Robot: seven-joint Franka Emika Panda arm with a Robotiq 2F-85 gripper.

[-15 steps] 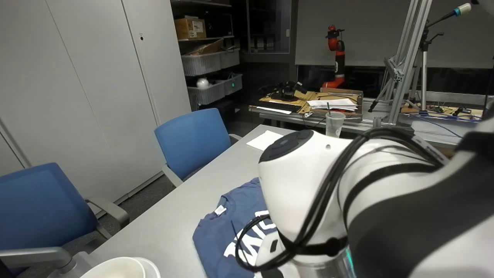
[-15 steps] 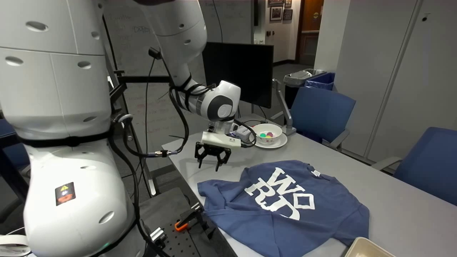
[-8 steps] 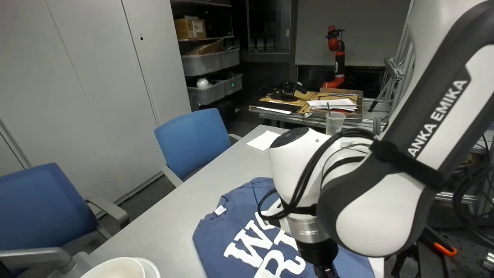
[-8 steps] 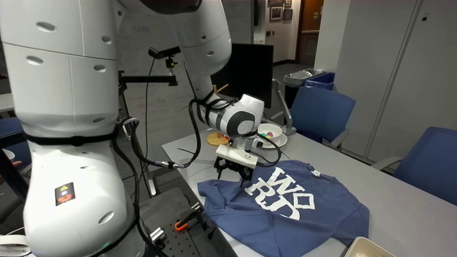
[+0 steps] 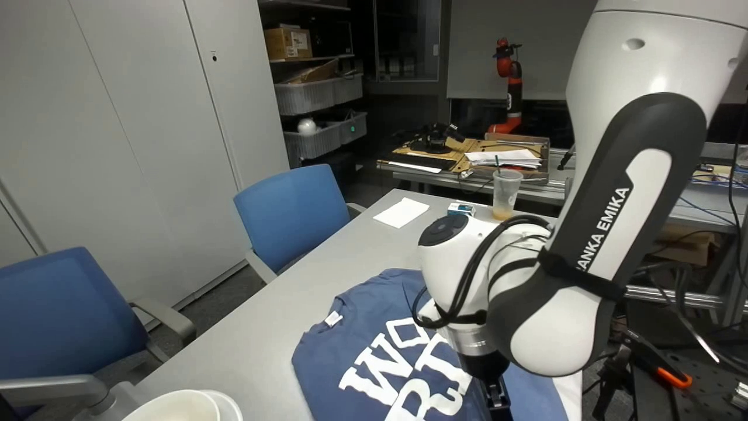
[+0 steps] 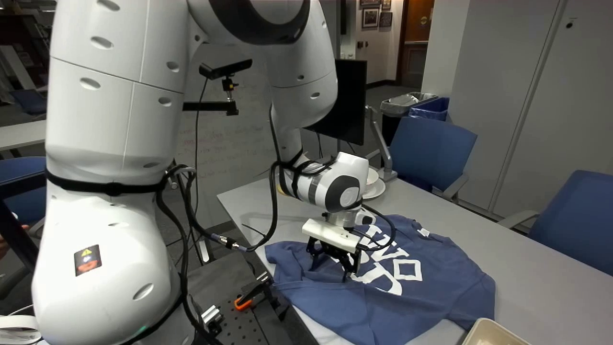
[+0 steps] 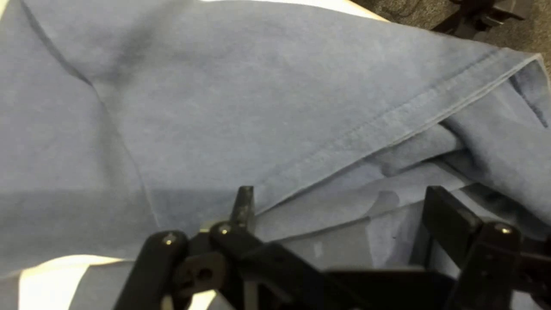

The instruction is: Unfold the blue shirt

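Desk [image 6: 541, 287]: pale grey top; carries the white bowl [image 5: 175, 393], reference for the places below.
Blue T-shirt [image 6: 421, 297]: one, lettered in white; on the desk, apart from the bowl. Long axis leads from the collar, the end nearer the bowl, to the bottom end, farther off.
Turned-over flap [image 7: 258, 99]: broad; on the shirt's side away from the bowl. Presumably the part to be spread.
Hand [image 6: 329, 273]: black, two-fingered, the sole one; over the shirt on the flap's bowl side, nearer the bottom end than the collar. Fingers spread wide, nothing gripped; contact with cloth cannot be told.
Stitched edge [image 7: 381, 140]: free border of the flap, on its bowl side. In the wrist view it slants across the gap between the fingers, close by one fingertip [image 7: 244, 202]. Judged next: close on it, then carry it away from the bowl; the rumpled under-layer [image 7: 331, 211] may be caught too.
Collar label [image 5: 333, 317]: white, small; marks the bowl-ward end, well apart from the hand.
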